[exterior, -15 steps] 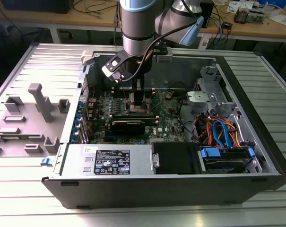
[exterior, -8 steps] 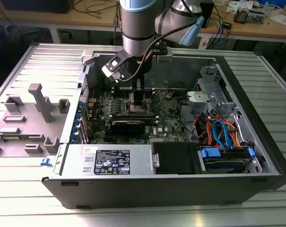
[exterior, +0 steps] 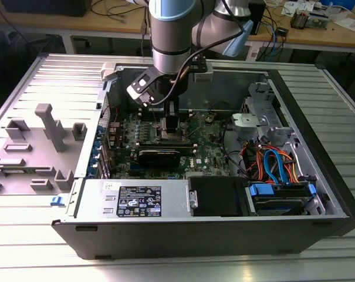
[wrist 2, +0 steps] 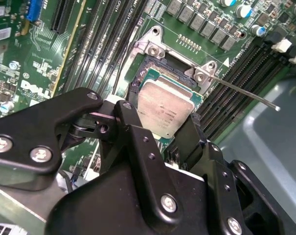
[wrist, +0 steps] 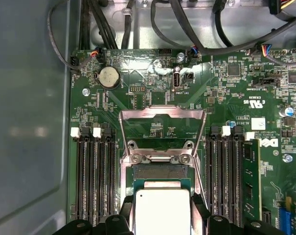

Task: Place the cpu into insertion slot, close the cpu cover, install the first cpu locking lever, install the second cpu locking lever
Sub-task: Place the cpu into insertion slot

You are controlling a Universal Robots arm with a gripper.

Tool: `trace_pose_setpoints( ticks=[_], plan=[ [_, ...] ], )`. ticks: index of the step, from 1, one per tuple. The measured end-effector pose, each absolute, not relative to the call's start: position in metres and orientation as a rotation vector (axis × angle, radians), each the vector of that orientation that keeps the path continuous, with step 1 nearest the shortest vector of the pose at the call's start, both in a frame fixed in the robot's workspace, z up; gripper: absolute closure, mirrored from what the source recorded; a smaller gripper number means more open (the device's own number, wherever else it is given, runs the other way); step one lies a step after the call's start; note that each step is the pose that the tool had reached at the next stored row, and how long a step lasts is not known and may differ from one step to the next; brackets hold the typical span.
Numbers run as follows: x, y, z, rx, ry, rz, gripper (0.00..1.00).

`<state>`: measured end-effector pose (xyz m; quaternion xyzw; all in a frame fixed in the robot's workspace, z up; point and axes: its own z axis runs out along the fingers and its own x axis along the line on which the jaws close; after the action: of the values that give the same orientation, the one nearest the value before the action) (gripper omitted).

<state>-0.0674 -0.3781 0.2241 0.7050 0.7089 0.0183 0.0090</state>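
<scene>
- While gripper (wrist 2: pixel 161 122) clamps cpu (wrist 2: pixel 165 110) by two edges, fingers partway closed on it, chip sits over insertion slot (wrist: pixel 160 171); seated or not, can't tell.
- cpu cover (wrist: pixel 162 116) flipped open, laid back beside slot.
- Open PC case (exterior: pixel 224 232) holds motherboard (exterior: pixel 215 154) w/ slot, toward exterior view's left.

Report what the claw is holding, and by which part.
The claw grips the cpu by two opposite side edges, right over the insertion slot.

Vertical arm (exterior: pixel 173 35), wrist straight down, jaws clamped.
</scene>
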Motion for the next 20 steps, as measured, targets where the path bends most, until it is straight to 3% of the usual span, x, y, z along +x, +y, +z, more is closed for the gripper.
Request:
trace_pose_setpoints(
  ticks=[20],
  plan=[
    [-0.066,-0.378,0.21,2.203,2.214,0.057,0.45]
  ],
)
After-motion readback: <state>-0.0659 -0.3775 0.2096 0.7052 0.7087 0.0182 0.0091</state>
